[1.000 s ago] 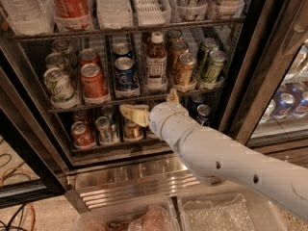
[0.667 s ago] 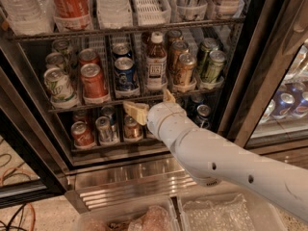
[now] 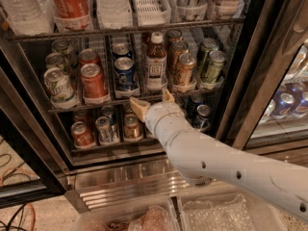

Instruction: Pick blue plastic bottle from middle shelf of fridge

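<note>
The blue plastic bottle [image 3: 155,61] stands upright on the middle shelf [image 3: 86,105], between a blue soda can [image 3: 125,74] and a gold can [image 3: 184,71]. It has a white cap, dark contents and a pale label. My gripper [image 3: 153,102] is just below the bottle, at the shelf's front edge, with its two tan fingers [image 3: 139,108] spread open and empty. My white arm comes in from the lower right and hides part of the lower shelf.
Green, red and other cans fill the lanes beside the bottle. Large water bottles [image 3: 21,6] stand on the rack above. More cans [image 3: 82,134] sit below. The fridge's ribbed steel base [image 3: 120,186] and black door frame [image 3: 243,71] border the opening.
My gripper has moved a little at the middle shelf's front edge, under the bottle. Nothing else has moved.
</note>
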`<state>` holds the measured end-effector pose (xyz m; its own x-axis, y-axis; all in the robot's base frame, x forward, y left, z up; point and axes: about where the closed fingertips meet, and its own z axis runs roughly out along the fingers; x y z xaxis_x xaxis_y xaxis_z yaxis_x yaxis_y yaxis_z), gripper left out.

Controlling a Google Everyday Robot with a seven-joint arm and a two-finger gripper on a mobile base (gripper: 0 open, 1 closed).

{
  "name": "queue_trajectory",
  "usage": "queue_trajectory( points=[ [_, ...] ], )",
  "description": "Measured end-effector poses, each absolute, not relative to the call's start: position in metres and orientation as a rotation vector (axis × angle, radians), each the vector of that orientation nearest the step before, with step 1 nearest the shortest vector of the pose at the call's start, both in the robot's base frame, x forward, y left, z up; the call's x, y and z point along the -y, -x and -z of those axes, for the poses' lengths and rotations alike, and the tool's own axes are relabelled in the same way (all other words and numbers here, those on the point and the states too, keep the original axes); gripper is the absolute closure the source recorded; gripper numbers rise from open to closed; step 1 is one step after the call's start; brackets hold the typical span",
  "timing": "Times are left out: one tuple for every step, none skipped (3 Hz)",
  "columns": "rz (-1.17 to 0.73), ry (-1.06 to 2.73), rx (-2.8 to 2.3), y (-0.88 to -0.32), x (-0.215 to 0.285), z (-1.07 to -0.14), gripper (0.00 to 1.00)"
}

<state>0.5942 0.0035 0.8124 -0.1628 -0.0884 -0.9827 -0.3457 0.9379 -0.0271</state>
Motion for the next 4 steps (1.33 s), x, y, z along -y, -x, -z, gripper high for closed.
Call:
queue_trajectory(
  points=[
    [-0.185, 0.283, -1.716, -0.606, 0.001, -0.813, 0.48],
    [-0.142, 0.253, -1.699, -0.615, 0.007, -0.817, 0.57],
    [-0.102, 0.218, -1.682, -0.624, 0.019, -0.823, 0.53],
    [-0.077, 0.199, -1.663, -0.630, 0.024, -0.830, 0.48]
  ],
)
